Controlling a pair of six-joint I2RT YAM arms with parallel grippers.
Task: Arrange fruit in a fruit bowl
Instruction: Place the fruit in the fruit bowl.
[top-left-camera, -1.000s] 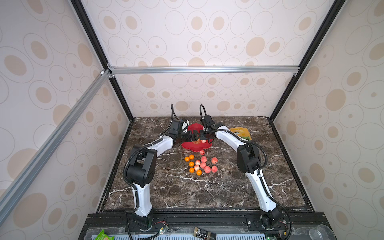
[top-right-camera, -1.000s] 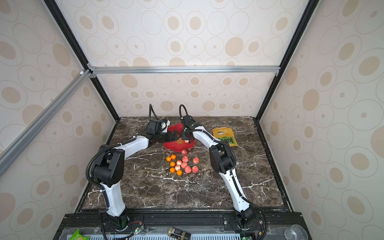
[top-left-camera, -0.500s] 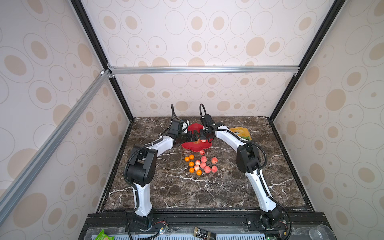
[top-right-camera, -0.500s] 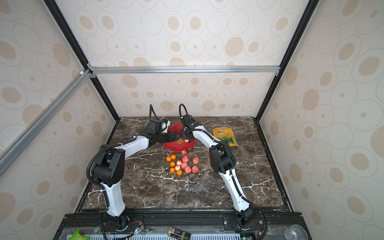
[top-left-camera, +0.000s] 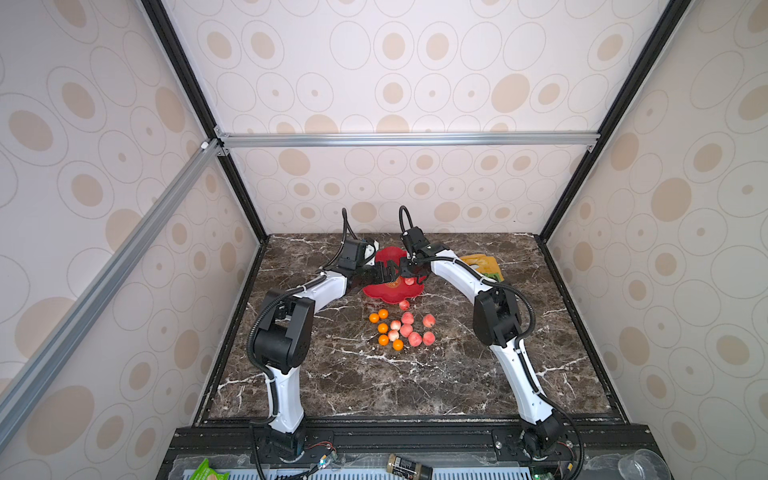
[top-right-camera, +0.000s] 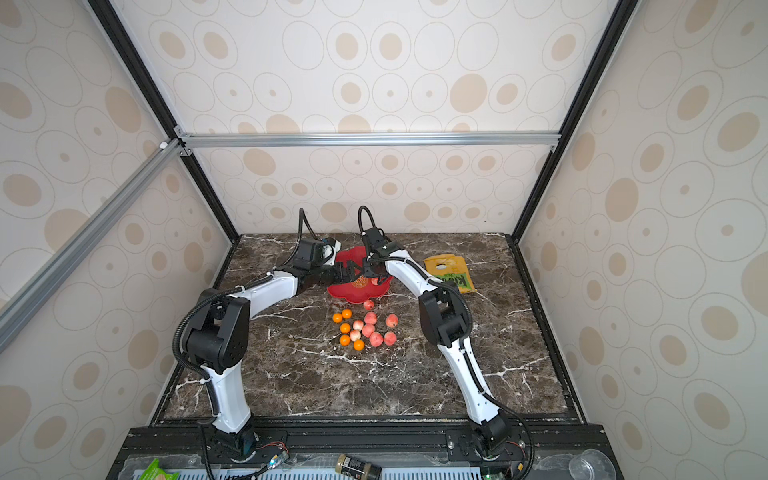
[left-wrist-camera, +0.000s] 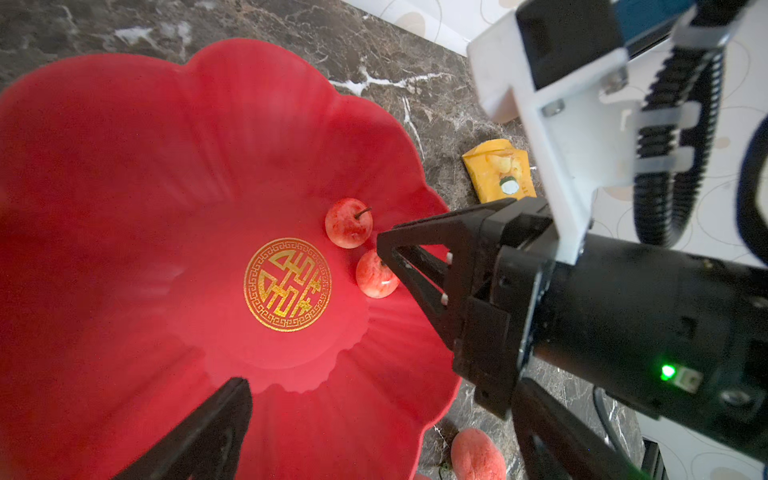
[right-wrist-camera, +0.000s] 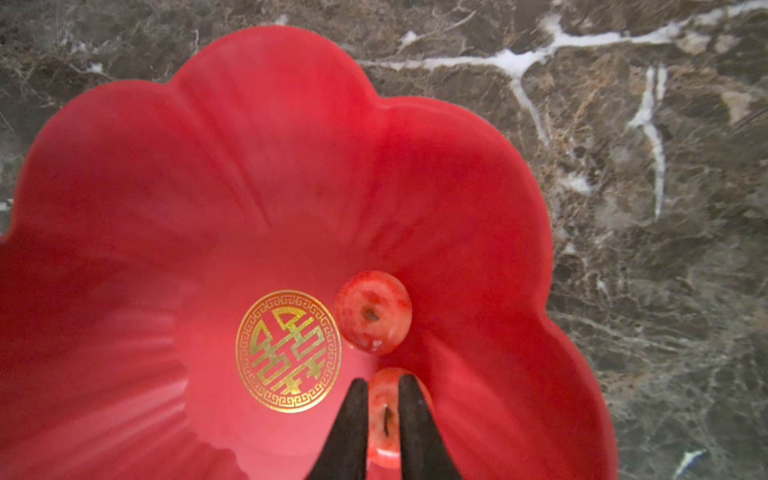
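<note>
Nothing visibly shifts in both top views since a second ago. Only the wrist views give us detail: right gripper (right-wrist-camera: 383, 384) jaws narrowly apart over one mottled pink fruit (right-wrist-camera: 384, 419), another fruit (right-wrist-camera: 373, 318) beside it, both inside the glossy scalloped fruit bowl (right-wrist-camera: 249, 145); left gripper (left-wrist-camera: 382, 384) jaws wide apart.

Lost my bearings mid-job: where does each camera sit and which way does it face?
Top views: high above the arm bases, looking down across the marble table toward the back wall; both arms show.
Left wrist: on the left arm, looking down into the red bowl; the left gripper and the right gripper show.
Right wrist: straight down into the bowl; only the right gripper's tips show.
Shared: both wrist views show the gold mark and two pink fruits in the bowl.
</note>
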